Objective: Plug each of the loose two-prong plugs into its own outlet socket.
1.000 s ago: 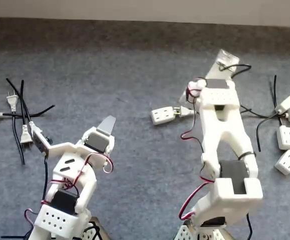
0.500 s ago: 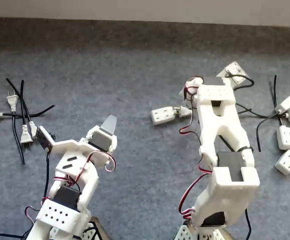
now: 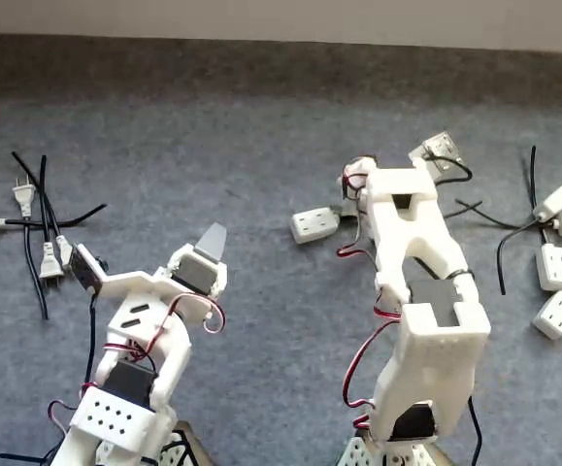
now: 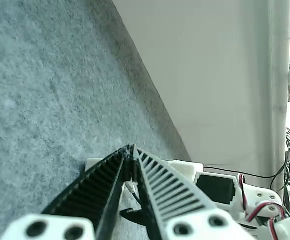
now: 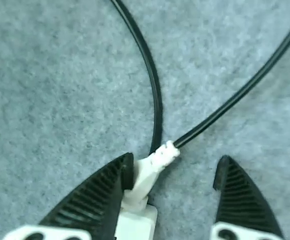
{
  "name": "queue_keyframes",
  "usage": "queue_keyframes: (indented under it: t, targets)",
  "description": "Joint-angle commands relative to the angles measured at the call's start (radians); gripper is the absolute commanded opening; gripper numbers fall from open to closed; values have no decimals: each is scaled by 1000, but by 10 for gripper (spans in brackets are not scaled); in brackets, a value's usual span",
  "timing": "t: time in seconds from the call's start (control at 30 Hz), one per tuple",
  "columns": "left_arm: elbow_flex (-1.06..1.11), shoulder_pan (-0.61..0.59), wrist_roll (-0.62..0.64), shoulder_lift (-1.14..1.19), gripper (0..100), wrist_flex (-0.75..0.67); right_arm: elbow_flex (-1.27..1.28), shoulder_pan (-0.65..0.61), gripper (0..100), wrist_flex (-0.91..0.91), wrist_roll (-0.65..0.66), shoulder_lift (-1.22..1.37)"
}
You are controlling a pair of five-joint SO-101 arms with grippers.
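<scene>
Spread wide at the right gripper (image 5: 175, 159), with one finger (image 5: 104, 187) touching a white plug (image 5: 143, 177). Lies lengthwise along that finger, cord end toward the fingertips, black cord (image 5: 152, 85) curving off over the grey carpet (image 3: 261, 146). Meets the outlet socket (image 3: 313, 224) at the other end, in line with its long axis across the table. Pressed tip to tip at the left gripper (image 4: 130, 150). Far left, well apart: loose plugs (image 3: 48, 262) among tangled cords.
</scene>
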Motion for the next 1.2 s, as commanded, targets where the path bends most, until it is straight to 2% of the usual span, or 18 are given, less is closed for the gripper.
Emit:
queue_keyframes:
  t: [0.0,0.1,0.33,0.6,0.7,0.87,1.07,1.17]
  targets:
    - [19,-7,-8,4,7,-23,-31,21,112,-15,18,-8]
    - [19,-7,-8,4,7,-21,-31,31,73,-13,112,-12]
    - [19,-7,-8,4,7,-21,-31,33,69,-12,118,-25]
    - [19,-7,-8,4,7,-21,-22,27,69,134,130,-320]
    - [19,-8,-9,4,7,-21,18,-1,69,143,269,-420]
    - [8,-42,-9,4,7,-21,104,-205,69,163,493,-513]
    - [-31,-280,-9,2,7,-23,223,-576,69,154,736,-529]
    - [-50,-406,-8,2,7,-20,285,-671,70,94,787,-529]
